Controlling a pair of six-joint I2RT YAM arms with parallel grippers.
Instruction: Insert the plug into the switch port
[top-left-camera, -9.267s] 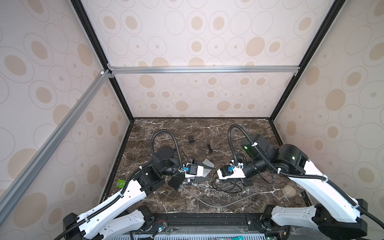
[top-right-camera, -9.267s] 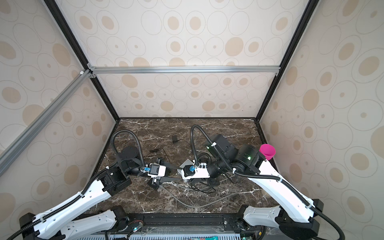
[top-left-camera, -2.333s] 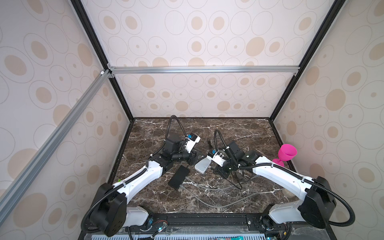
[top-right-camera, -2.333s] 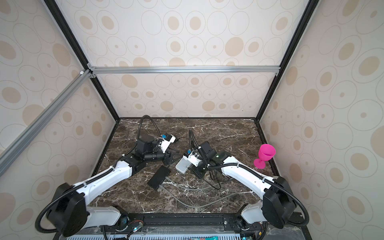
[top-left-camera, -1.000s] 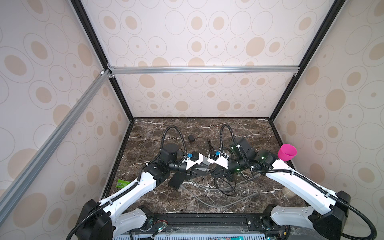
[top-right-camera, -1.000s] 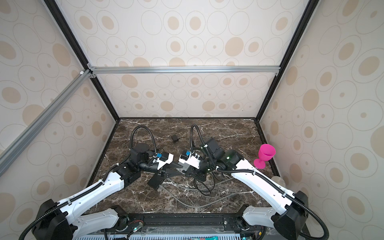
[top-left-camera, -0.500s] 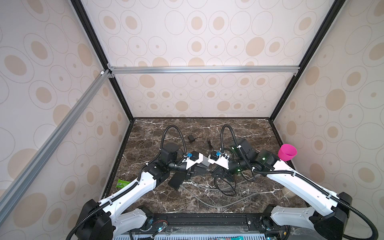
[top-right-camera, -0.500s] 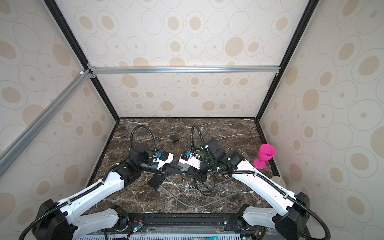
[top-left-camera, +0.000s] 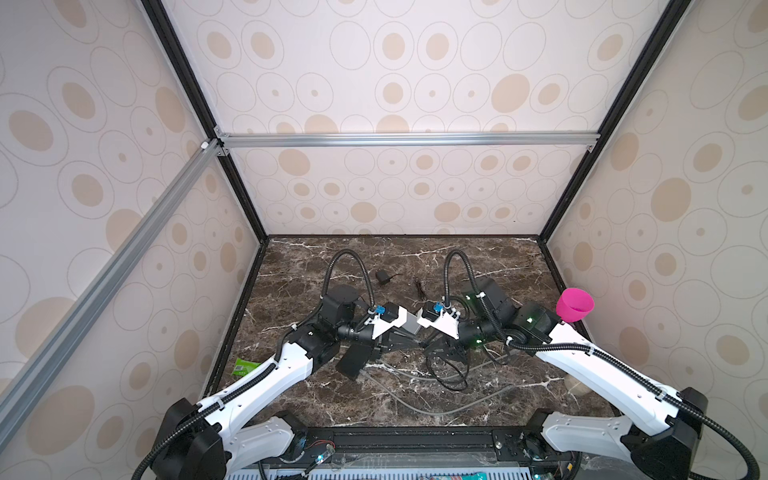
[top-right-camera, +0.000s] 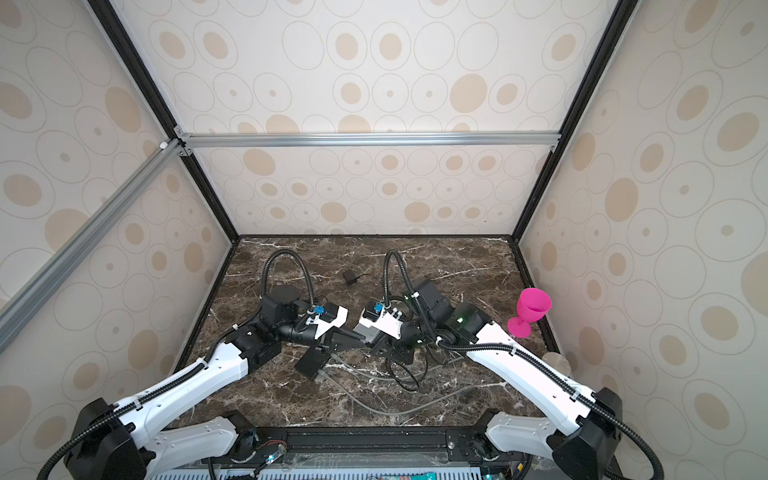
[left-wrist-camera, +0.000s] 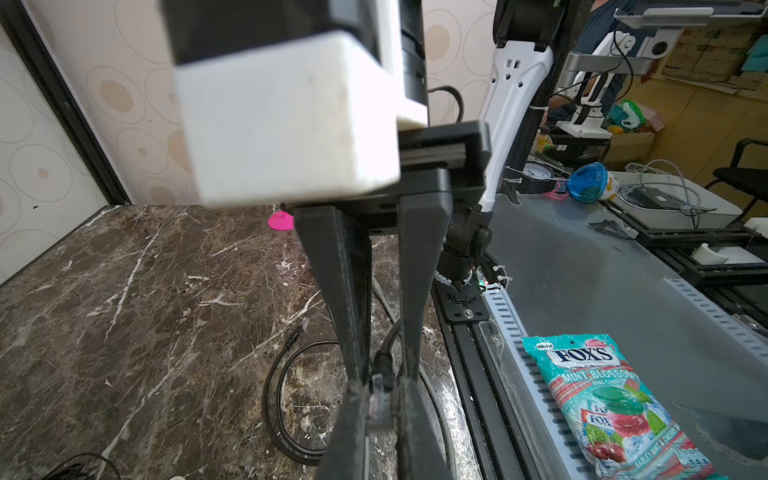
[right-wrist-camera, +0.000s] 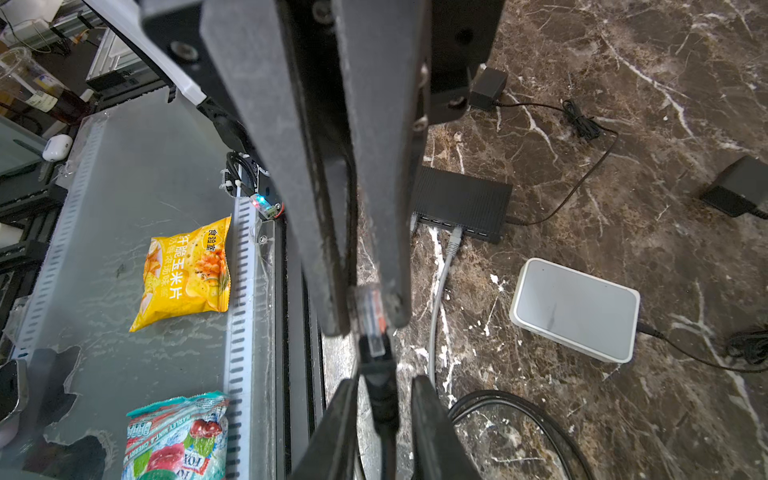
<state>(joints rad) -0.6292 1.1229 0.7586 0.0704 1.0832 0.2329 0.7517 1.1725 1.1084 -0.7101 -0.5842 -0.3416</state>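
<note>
The plug (right-wrist-camera: 370, 307), a clear connector on a black cable, is pinched between the fingertips of my left gripper (right-wrist-camera: 368, 324), which is shut on it. In the left wrist view the plug (left-wrist-camera: 379, 405) sits in that same gripper (left-wrist-camera: 382, 386). My right gripper (right-wrist-camera: 384, 384) faces it tip to tip. Its jaws straddle the cable's black boot with a gap on one side, so it is open. In a top view the left gripper (top-left-camera: 415, 340) and the right gripper (top-left-camera: 430, 344) meet above mid-table. The black switch (right-wrist-camera: 461, 199) lies flat, with a grey cable in one port.
A white box (right-wrist-camera: 577, 307) with its own lead lies by the switch. The black cable coil (top-left-camera: 451, 370) and a grey cable (top-left-camera: 415, 405) trail across the marble. A pink goblet (top-left-camera: 574, 305) stands at the right edge, a power adapter (top-left-camera: 382, 276) at the back, and a green packet (top-left-camera: 245, 366) at the left.
Both arms stay almost still, tips meeting over mid-table. The left jaws have closed in on the plug and the right jaws have parted a little.
</note>
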